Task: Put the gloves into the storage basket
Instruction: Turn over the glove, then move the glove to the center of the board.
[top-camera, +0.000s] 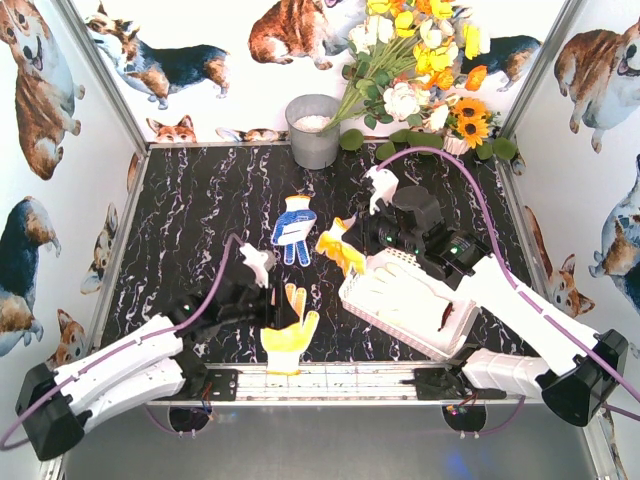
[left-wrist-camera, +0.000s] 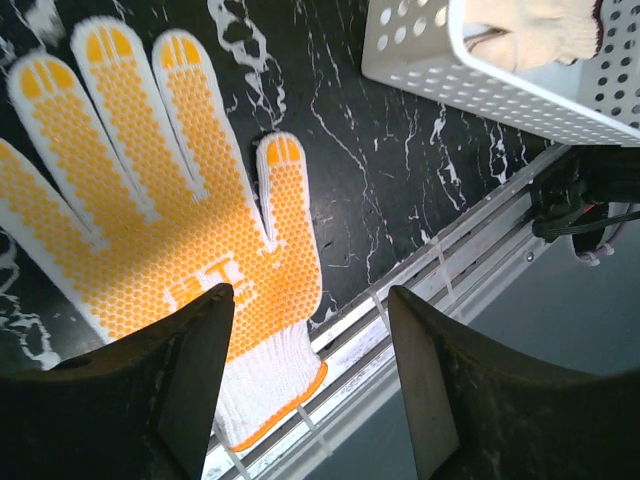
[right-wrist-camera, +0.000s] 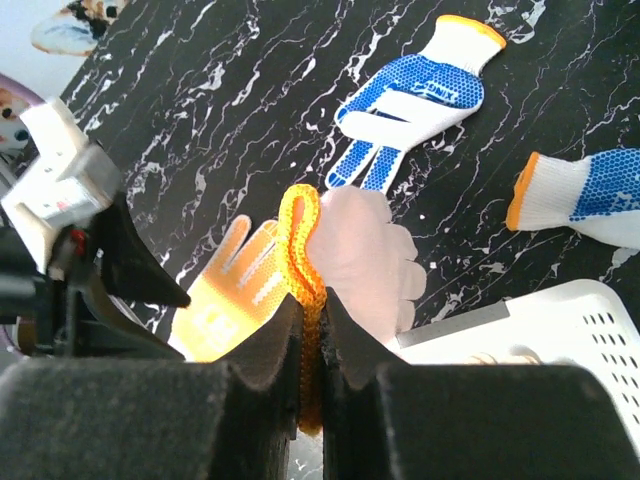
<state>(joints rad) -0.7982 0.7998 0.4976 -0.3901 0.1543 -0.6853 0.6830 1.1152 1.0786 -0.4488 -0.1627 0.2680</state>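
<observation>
My right gripper (right-wrist-camera: 312, 335) pinches a knit yellow-cuffed glove (right-wrist-camera: 362, 255) near the perforated basket (right-wrist-camera: 565, 320), my left gripper (left-wrist-camera: 308, 300) gapes over a dotted yellow glove (left-wrist-camera: 170, 210) on black marbled tabletop (left-wrist-camera: 400, 170)

Basket (top-camera: 385, 325) front right — one glove (top-camera: 410, 295) inside, second glove (top-camera: 289, 335) just left, third glove (top-camera: 294, 228) behind that, bucket (top-camera: 313, 135) rearmost.

Left arm (top-camera: 110, 375) stretches forward and low, left hand (left-wrist-camera: 308, 300) pointing down at the bench (top-camera: 200, 200) with its fingers spread wide. Right arm (top-camera: 520, 300) reaches in toward the middle, right hand (right-wrist-camera: 312, 320) pinched tight on a glove (right-wrist-camera: 300, 235), held just off the bench I think.
</observation>
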